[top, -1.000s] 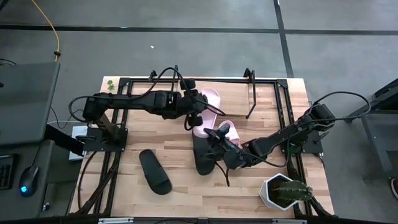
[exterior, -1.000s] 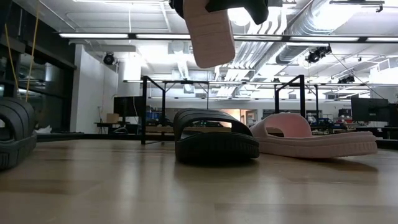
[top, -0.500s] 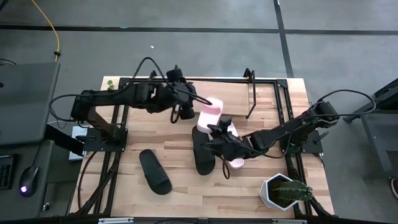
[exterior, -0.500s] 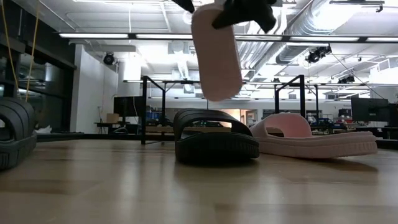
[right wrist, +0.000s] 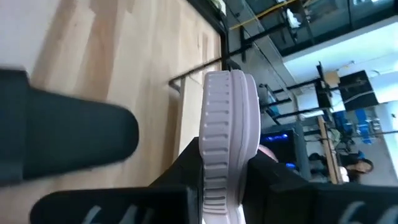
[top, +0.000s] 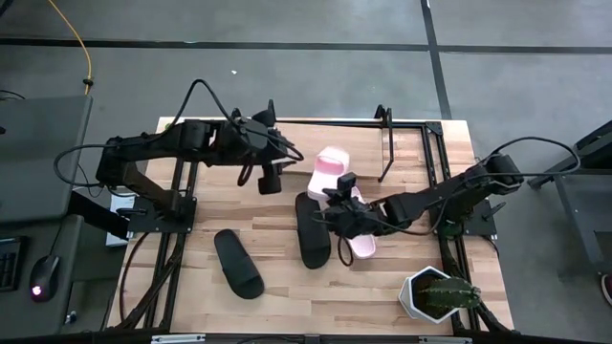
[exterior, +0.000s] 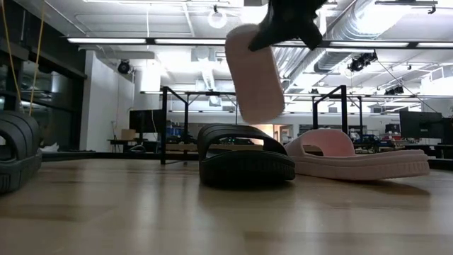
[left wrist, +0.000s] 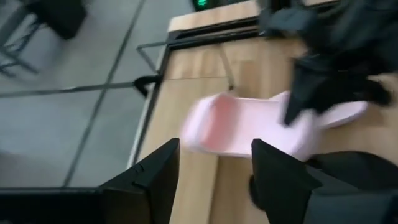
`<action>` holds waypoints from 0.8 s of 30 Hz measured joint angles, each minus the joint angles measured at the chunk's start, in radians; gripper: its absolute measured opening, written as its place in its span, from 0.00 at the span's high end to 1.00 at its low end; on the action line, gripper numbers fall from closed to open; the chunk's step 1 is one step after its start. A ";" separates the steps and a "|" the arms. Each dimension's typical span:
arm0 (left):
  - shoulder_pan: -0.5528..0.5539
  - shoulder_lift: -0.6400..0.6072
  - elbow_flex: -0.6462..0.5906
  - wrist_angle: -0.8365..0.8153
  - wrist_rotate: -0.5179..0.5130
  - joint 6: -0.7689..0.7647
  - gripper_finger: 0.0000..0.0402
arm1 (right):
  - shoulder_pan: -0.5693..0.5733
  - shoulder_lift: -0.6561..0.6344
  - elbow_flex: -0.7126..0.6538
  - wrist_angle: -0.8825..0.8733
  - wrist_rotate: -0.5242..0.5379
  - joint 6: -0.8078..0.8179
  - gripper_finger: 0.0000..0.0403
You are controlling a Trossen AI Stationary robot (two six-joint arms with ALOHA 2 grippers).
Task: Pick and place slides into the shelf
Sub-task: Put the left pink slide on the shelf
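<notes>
One pink slide (top: 330, 170) we are gripping in the right gripper (top: 342, 191), toe toward the shelf (top: 421, 148); left gripper (top: 268, 177) is hanging empty.

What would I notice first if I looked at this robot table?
A light pink slide sandal hangs in the air over the middle of the wooden table, clamped in the right gripper. Below it rest a matte black slide sandal and a second pink sandal side by side. The left gripper, fingers open, hovers nearby holding nothing.
</notes>
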 joint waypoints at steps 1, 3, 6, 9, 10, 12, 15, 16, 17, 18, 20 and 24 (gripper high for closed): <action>0.000 -0.003 0.000 -0.004 0.025 0.004 0.57 | -0.007 -0.007 -0.014 -0.002 0.012 0.000 0.90; 0.000 -0.009 -0.001 -0.010 0.055 0.014 0.58 | -0.025 -0.037 -0.050 0.003 0.012 0.001 0.90; 0.000 -0.022 -0.001 -0.015 0.092 0.015 0.61 | -0.057 -0.106 -0.132 0.059 -0.013 0.000 0.90; 0.000 -0.026 -0.001 -0.027 0.119 0.016 0.64 | -0.091 -0.203 -0.234 0.161 -0.089 -0.024 0.90; 0.000 -0.026 -0.001 -0.032 0.127 0.017 0.64 | -0.101 -0.236 -0.271 0.201 -0.113 -0.037 0.90; 0.000 -0.025 -0.001 -0.034 0.152 0.019 0.66 | -0.117 -0.300 -0.351 0.274 -0.143 -0.074 0.90; 0.000 -0.025 -0.001 -0.035 0.173 0.029 0.67 | -0.128 -0.377 -0.456 0.349 -0.148 -0.142 0.90; 0.000 -0.025 -0.001 -0.036 0.174 0.031 0.68 | -0.131 -0.399 -0.486 0.363 -0.150 -0.157 0.90; 0.000 -0.025 -0.001 -0.036 0.174 0.033 0.68 | -0.134 -0.419 -0.514 0.371 -0.156 -0.169 0.90; 0.000 -0.025 -0.001 -0.036 0.175 0.033 0.68 | -0.140 -0.432 -0.536 0.387 -0.169 -0.179 0.90; 0.000 -0.025 -0.001 -0.036 0.175 0.033 0.69 | -0.149 -0.456 -0.571 0.414 -0.200 -0.194 0.90; 0.000 -0.025 -0.001 -0.037 0.175 0.033 0.70 | -0.173 -0.466 -0.596 0.434 -0.211 -0.209 0.90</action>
